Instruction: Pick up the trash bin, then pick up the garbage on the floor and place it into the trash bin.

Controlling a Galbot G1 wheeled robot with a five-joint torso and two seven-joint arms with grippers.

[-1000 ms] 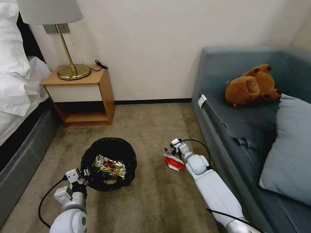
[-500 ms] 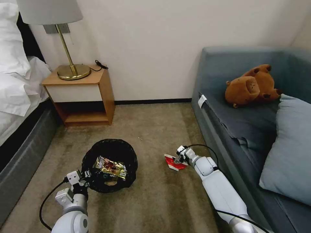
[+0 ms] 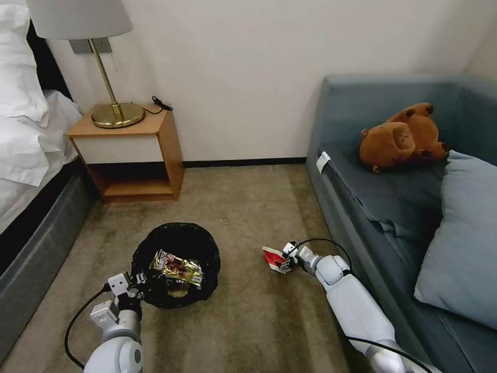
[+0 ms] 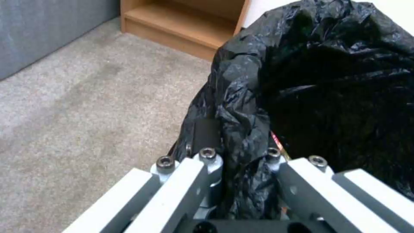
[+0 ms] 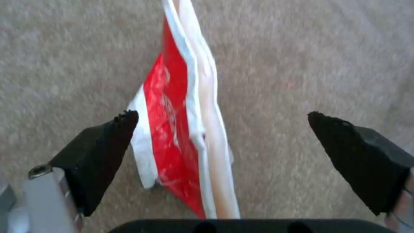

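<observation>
Lowered toward the carpet: right gripper [image 5: 224, 142], spread wide, flattened red-and-white paper cup [image 5: 185, 129] standing on edge between pads. Clamped on trash bin [image 3: 176, 261] rim: left gripper [image 4: 239, 161].

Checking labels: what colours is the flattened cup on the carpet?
Red and white; the cup shows best in the right wrist view.

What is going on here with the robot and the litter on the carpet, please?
The left gripper is clamped on the bag-lined rim of the trash bin, which holds a gold-brown snack wrapper. The right gripper is low over the carpet, fingers open on either side of the flattened red-and-white paper cup, not yet gripping it.
</observation>
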